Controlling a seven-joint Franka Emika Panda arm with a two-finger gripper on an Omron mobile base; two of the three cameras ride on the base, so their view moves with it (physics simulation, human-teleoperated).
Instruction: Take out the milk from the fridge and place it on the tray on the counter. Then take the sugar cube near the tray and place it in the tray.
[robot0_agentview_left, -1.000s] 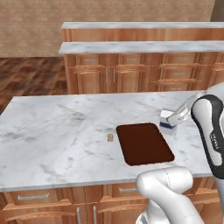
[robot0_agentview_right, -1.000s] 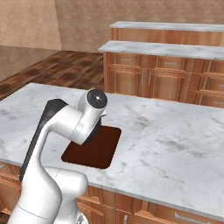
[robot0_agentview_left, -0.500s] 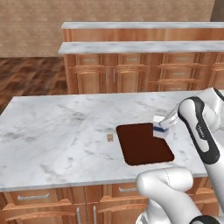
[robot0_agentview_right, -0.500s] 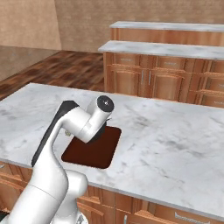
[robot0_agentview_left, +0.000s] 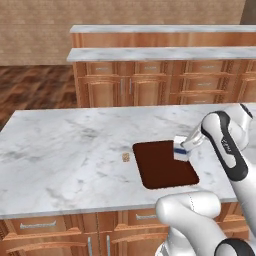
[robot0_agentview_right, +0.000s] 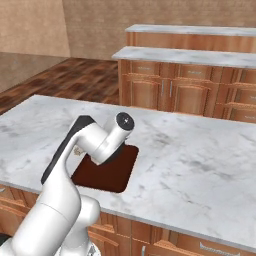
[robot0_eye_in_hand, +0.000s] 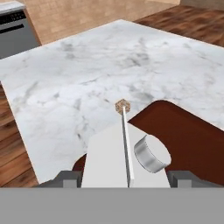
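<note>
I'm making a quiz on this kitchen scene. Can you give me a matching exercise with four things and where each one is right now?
Things:
1. milk
2. sugar cube
3. tray
4. gripper

Places:
A. flat on the counter, near its front edge
B. closed around the carton
C. on the bare marble beside the tray
D. held over the tray's far edge

Pairs: 1-D, 2-C, 3-A, 4-B

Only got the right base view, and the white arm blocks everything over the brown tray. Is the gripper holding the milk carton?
Observer: Yes. The hand view shows the two-finger gripper closed on the small white gable-top milk carton with a dark blue band.
Operator: Where is it relative to the tray?
Observer: The left base view puts it at the far right corner of the flat dark brown tray, tilted. I cannot tell whether it touches.
</note>
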